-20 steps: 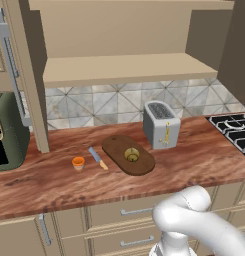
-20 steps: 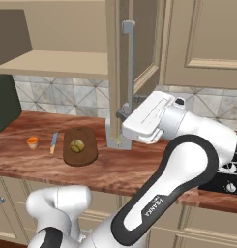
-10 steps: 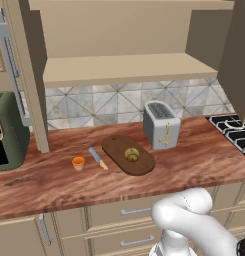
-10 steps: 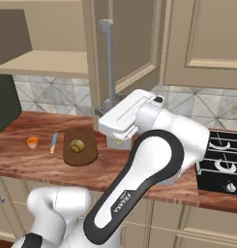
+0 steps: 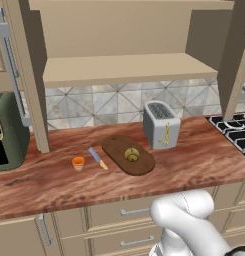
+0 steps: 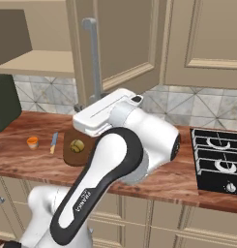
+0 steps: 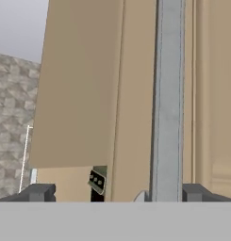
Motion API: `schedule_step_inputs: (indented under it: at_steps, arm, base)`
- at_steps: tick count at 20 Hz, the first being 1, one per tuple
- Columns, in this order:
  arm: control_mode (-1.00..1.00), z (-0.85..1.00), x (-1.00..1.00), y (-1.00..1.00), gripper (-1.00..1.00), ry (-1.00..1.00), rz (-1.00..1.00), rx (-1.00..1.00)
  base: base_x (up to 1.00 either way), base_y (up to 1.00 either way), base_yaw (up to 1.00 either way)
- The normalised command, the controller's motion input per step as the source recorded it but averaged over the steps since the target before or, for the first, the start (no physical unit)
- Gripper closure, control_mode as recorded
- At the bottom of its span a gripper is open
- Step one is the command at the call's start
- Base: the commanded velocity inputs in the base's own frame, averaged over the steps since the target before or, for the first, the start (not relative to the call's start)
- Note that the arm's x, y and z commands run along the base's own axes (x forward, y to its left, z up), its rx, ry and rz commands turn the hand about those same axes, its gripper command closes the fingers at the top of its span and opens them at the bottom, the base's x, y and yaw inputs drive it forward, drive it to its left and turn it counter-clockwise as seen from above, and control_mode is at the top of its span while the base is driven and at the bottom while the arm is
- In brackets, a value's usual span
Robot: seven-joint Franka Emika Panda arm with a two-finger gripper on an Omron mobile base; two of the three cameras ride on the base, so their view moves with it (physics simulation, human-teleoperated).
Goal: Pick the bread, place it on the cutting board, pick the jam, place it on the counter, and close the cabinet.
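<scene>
Cabinet door [image 7: 84, 89] stands right in front of the open claw [image 7: 112, 193], its long grey handle [image 7: 168, 94] upright between the tips

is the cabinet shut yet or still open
Still open. In the left base view the cabinet interior and its bare shelf are exposed, and in the right base view its door with the grey handle stands swung out over the counter.

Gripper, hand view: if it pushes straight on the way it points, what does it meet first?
Probably the cabinet door's grey bar handle, rising between the gripper fingertips, then the door panel behind it. Depth is unclear.
</scene>
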Motion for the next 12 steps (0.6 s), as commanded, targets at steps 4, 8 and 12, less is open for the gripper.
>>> schedule_step_inputs:
  at_steps: [4, 8, 12]
  arm:
    - [-1.0, 0.0, 0.0, 0.44, -1.0, 0.0, -0.08, 0.0]
    - [-1.0, 0.0, 0.03, 0.44, -1.0, 0.0, -0.1, 0.0]
    - [-1.0, 0.0, 0.15, 0.33, -1.0, 0.0, -0.1, 0.0]
  base:
    - [0.0, 0.0, 0.0]
    - [0.0, 0.0, 0.0]
    - [0.0, 0.0, 0.0]
